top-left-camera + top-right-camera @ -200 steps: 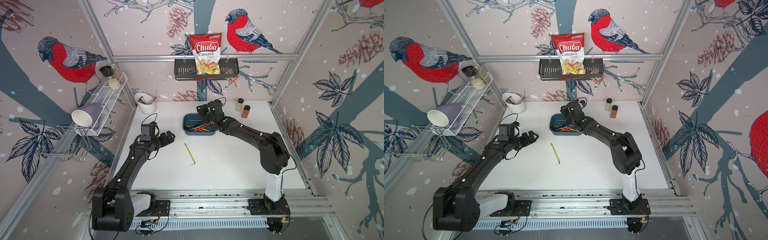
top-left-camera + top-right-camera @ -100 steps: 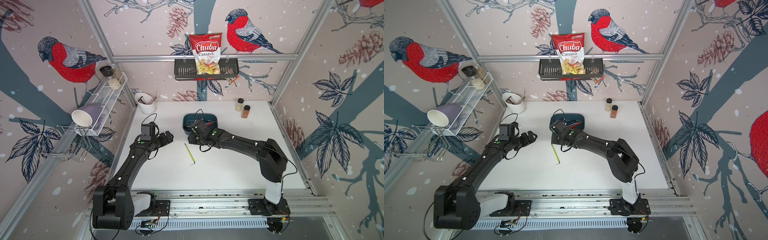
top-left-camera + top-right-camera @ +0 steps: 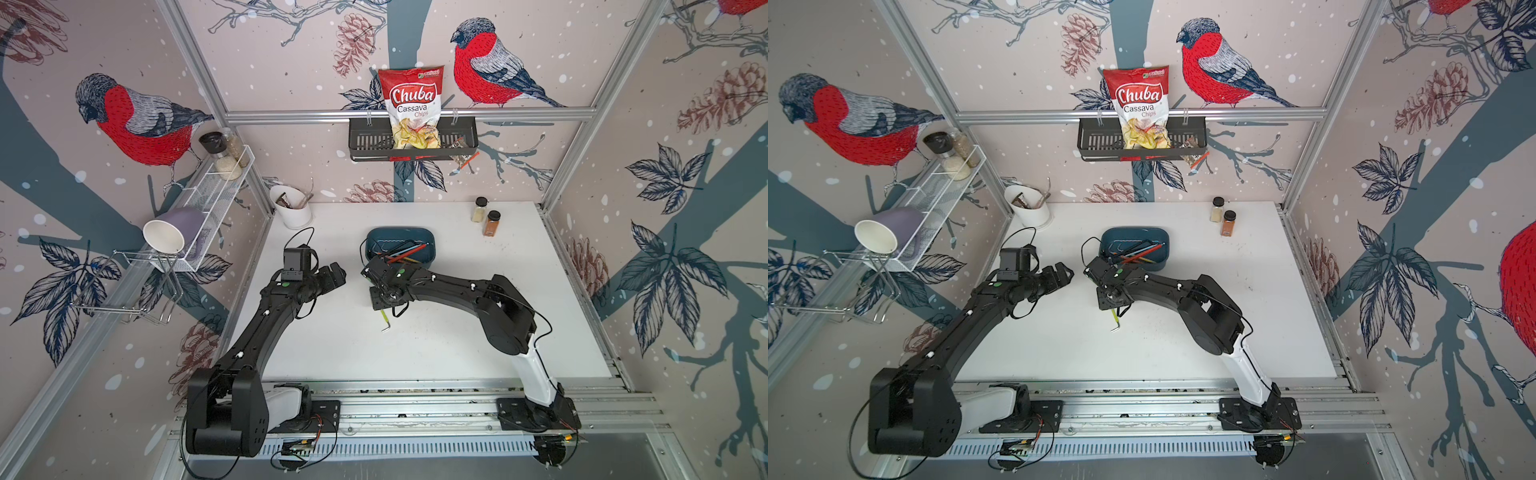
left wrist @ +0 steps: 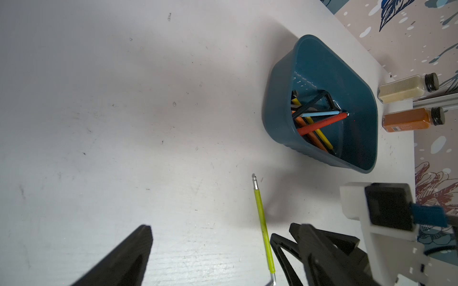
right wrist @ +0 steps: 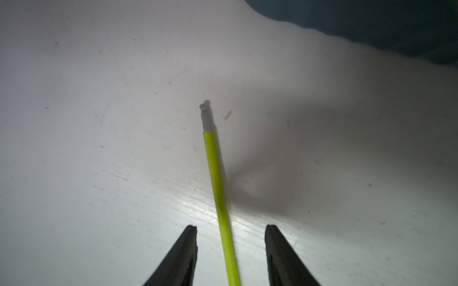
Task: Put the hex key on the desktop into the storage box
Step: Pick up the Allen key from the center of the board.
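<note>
Straddles the key (image 5: 216, 178) with right gripper (image 5: 231, 229) fingers spread — no pinch; left gripper (image 3: 1067, 273) spread too, aside — empty.

The enclosure is lined with pale wallpaper (image 3: 291, 54) printed with red-breasted birds, pine cones and dark blue branches. The walls are framed by aluminium rails (image 3: 291, 115). A black slatted basket (image 3: 370, 141) holding a Chuba chips bag (image 3: 413, 99) is hung from the back rail. A white wire rack (image 3: 216, 195) is fixed to the left wall, and what seems to be a lilac mug (image 3: 187, 220) is laid in it. Soft, even light is cast throughout.
</note>
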Available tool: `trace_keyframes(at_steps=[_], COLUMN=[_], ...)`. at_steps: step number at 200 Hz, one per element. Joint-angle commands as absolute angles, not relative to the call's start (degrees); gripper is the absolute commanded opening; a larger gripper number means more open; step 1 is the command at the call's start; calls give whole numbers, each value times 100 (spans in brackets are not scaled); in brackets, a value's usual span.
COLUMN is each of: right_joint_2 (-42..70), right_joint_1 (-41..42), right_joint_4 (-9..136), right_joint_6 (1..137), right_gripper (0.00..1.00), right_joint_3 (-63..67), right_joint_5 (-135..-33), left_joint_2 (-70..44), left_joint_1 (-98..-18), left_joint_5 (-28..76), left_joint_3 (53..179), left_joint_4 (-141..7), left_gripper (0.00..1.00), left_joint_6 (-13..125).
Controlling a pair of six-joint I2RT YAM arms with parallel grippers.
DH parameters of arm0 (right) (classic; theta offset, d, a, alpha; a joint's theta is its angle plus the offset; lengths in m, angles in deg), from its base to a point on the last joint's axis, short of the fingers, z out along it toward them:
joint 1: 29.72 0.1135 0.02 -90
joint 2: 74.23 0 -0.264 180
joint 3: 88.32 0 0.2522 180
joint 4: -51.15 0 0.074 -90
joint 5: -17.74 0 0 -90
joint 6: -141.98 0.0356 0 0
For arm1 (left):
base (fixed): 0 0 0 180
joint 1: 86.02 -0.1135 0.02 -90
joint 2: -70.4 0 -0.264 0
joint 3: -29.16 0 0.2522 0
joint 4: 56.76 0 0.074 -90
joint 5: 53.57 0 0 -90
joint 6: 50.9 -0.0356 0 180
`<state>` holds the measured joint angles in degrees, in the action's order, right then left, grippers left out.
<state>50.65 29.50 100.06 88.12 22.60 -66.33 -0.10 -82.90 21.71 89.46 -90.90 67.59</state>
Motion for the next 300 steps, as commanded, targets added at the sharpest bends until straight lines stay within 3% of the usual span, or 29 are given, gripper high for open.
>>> trace_keyframes(at_steps=[1, 125, 178, 212, 243, 300], right_joint_2=[5149, 5748, 5353, 4667, 3811, 3294], right_joint_1=[2978, 3326, 3284, 2967, 2641, 2545], right_joint_4=[10195, 10578, 9699, 8696, 7508, 7791], right_joint_6=[8690, 8963, 9279, 9638, 9917, 9794], right_gripper=[49, 44, 26, 0, 0, 0], right_joint_3=[2304, 2270, 1282, 201, -632, -27], right_joint_5=[-6617, -6066, -6512, -6934, -7499, -7280], left_joint_2=[-34, 57, 122, 193, 97, 284], left_joint_1=[-8319, -8528, -8775, -8783, -8814, -8821], left_joint_5=[2264, 2415, 2425, 2247, 2319, 2423], left_joint_3=[8999, 9069, 9038, 8974, 9041, 8965], left_joint_4=[-9154, -9208, -9234, -9058, -9203, -9115], left_gripper=[96, 96, 96, 96, 96, 96], left_joint_6=[6695, 6632, 6650, 6667, 6644, 6687])
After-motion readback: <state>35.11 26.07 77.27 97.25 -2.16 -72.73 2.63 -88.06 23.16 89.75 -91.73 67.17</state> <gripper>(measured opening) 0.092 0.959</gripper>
